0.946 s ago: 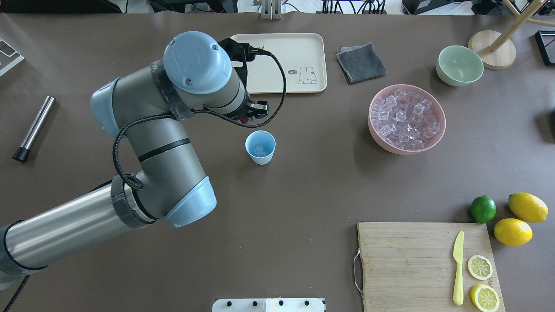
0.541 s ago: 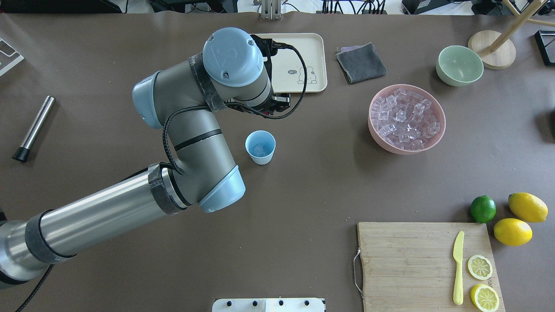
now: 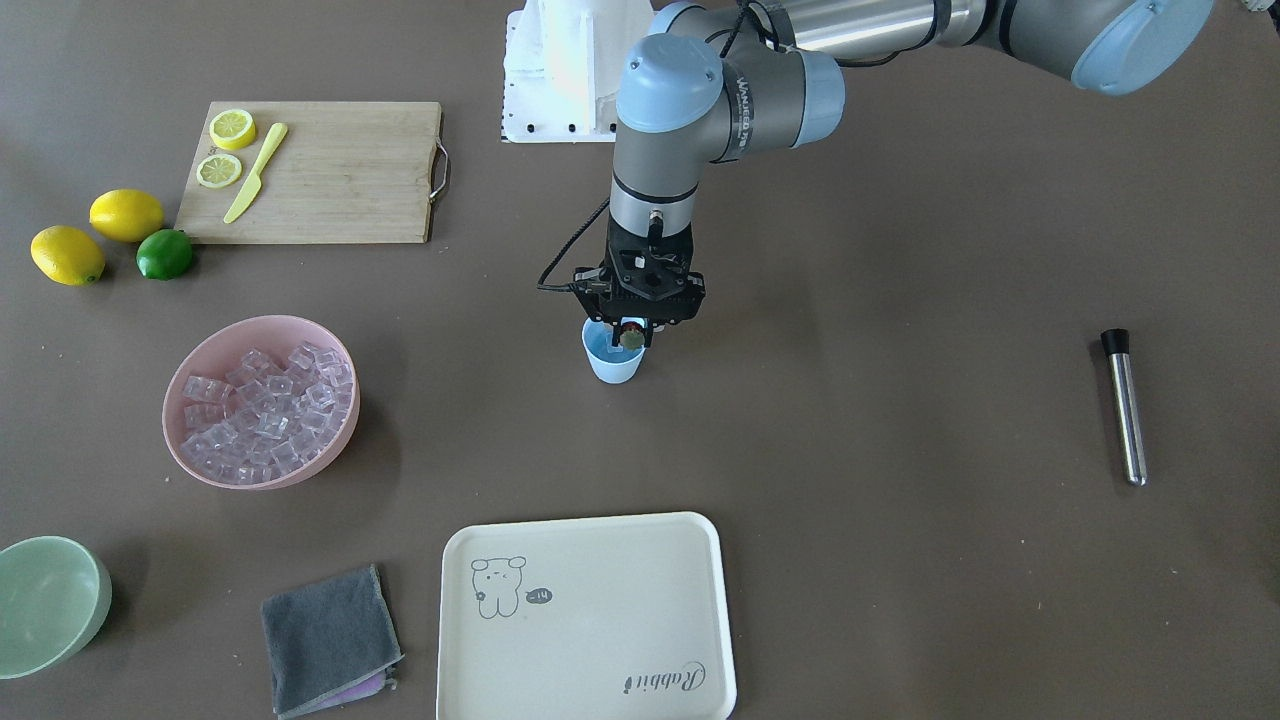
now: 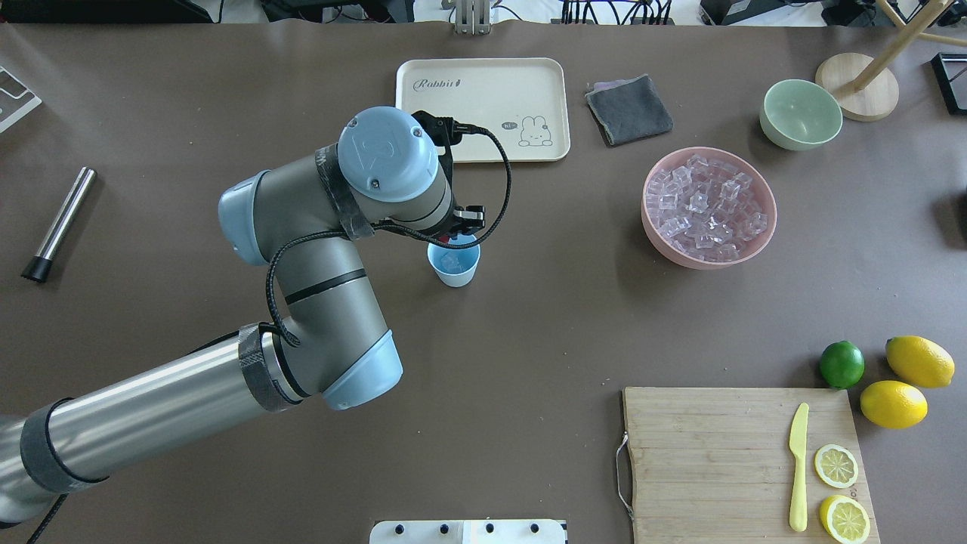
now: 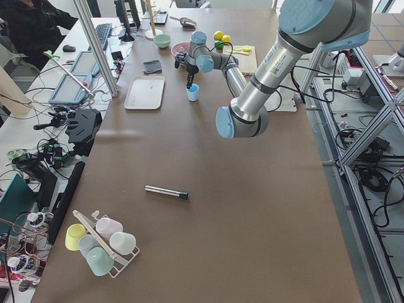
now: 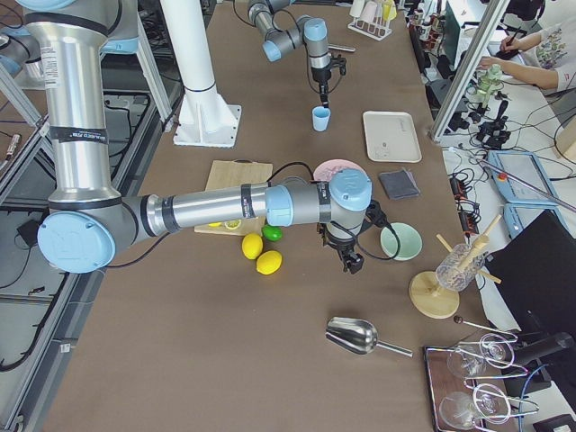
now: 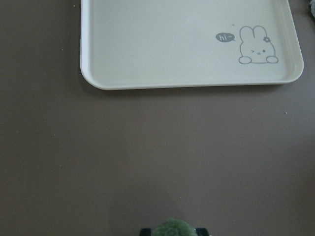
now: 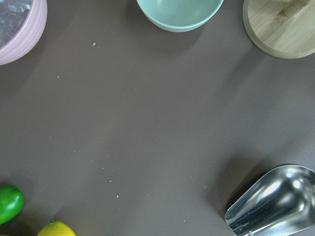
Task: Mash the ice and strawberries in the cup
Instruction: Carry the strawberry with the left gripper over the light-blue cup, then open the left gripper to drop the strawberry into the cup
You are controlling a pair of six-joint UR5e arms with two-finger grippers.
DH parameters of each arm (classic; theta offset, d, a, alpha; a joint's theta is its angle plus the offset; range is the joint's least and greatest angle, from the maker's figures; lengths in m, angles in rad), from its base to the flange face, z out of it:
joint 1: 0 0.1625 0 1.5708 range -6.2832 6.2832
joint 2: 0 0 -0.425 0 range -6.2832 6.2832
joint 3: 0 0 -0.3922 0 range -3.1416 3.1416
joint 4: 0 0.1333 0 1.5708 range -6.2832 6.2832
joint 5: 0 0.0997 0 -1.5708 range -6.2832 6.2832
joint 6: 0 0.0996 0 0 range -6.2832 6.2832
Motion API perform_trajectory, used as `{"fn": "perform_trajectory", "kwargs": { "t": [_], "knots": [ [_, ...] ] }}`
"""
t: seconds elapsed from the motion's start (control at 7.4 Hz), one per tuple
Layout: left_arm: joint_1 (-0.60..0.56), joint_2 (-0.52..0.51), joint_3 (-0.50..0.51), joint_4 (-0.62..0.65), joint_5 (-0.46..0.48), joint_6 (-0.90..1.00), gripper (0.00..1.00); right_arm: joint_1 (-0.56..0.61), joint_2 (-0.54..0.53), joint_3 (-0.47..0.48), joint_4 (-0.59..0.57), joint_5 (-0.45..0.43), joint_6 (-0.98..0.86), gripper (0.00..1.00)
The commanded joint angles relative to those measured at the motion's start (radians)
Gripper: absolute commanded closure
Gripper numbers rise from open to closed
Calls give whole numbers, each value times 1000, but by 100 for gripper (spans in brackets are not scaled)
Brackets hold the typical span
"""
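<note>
Over cup [image 4: 454,269], left tool [image 3: 632,331] apparently grips strawberry [image 3: 631,339].

The cream tray [image 4: 491,91] reads "Rabbit", with "hi" beside its drawn bunny [image 4: 535,131].

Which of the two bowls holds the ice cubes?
The pink bowl: clear ice cubes fill it. The pale green bowl, beside the wooden stand, looks empty.

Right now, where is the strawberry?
Front-facing view, table centre: the strawberry is pinched in the left tool, just over the blue cup.
</note>
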Motion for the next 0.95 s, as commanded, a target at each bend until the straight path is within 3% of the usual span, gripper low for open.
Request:
{"fn": "perform_trajectory", "kwargs": {
  "t": [0.0,0.14,0.27,0.41,0.54,0.68,0.81],
  "knots": [
    [28,3,-2,2,4,-22,100,-3,1,4,1,-1,3,10],
    [31,6,-2,-1,4,-19,100,-3,1,4,-1,-1,3,10],
    [31,1,-4,-4,2,-19,38,-3,-4,4,1,-1,2,10],
    [33,1,-6,-9,2,-18,24,-3,-11,9,1,0,2,10],
    [31,-7,-9,-21,2,-21,3,-3,-12,14,-1,0,3,10],
    [19,6,-41,-21,2,-12,2,-3,-12,12,1,0,3,10],
    [-33,94,-105,-23,-9,-11,2,-3,-7,14,-1,0,6,10]
  ]
}}
